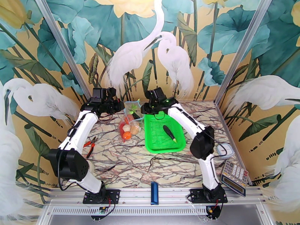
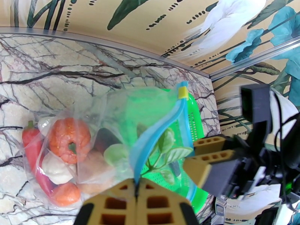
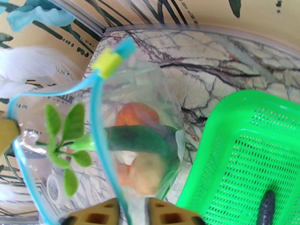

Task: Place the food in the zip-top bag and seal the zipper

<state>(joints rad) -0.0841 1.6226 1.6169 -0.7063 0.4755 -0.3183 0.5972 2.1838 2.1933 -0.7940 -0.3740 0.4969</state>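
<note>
A: Where is the bag (image 2: 112, 109) at this moment?

B: It is held up between your two arms at the far side of the tabletop (image 1: 150, 165), just beside the left wall of the green basket (image 3: 243, 154). Its mouth is up and open. Its body, with the tomato (image 2: 69, 139) and the other pieces inside, lies down on the marble.

A: And the claws?

B: Your left claw (image 2: 137, 195) is clenched on one lip of the zipper (image 2: 155, 135). Your right claw (image 3: 132, 214) has the other lip between its fingers. A narrow gap shows there, but I judge it is pinching the strip. The two lips meet at the yellow slider (image 3: 107, 62), beyond both claws.

A: What is not yet inside?

B: The eggplant (image 1: 169, 132). It lies in the basket, to the right of the bag, so your right arm is the nearer one. Its long axis is slanted, from far left to near right in the top view. Also, the green piece (image 3: 142, 137) lies across the mouth, with its leaves between the two lips.

A: So what does the next move turn on?

B: I think you must free the right claw to reach the eggplant, and the left claw alone must hold the mouth. Turn the fingers across that slanted axis, not along it. The leaves may catch the zipper when you seal.
</note>
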